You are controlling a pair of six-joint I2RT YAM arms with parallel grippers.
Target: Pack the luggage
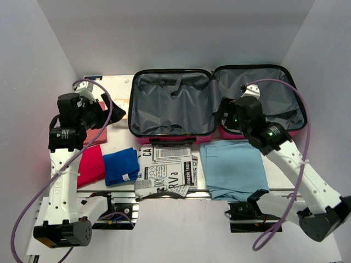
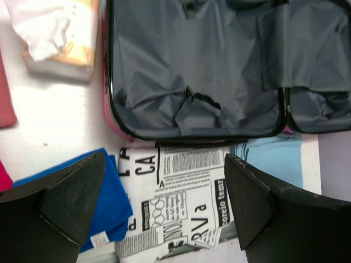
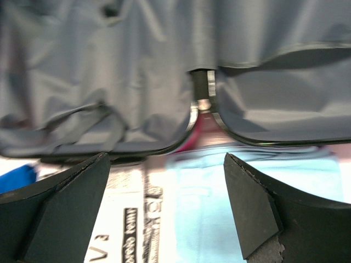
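The luggage [image 1: 170,104] lies open flat at the back of the table, both halves showing grey lining, pink shell at the front edge. It holds no clothes. In front of it lie folded cloths in a row: red [image 1: 90,164], blue [image 1: 122,166], newspaper-print [image 1: 166,169] and light blue [image 1: 233,167]. My left gripper [image 1: 112,115] is open and empty, held above the table left of the luggage. In its wrist view the gripper [image 2: 164,203] is over the newspaper-print cloth [image 2: 181,192]. My right gripper [image 1: 225,118] is open and empty, above the front rim by the hinge. In its wrist view the gripper [image 3: 167,208] is over the light blue cloth [image 3: 219,208].
A dark pink cloth [image 1: 96,134] lies under the left arm. A pale wrapped packet [image 2: 60,38] sits on the table left of the luggage. White walls close in the back and both sides. The arm bases and cables stand at the near edge.
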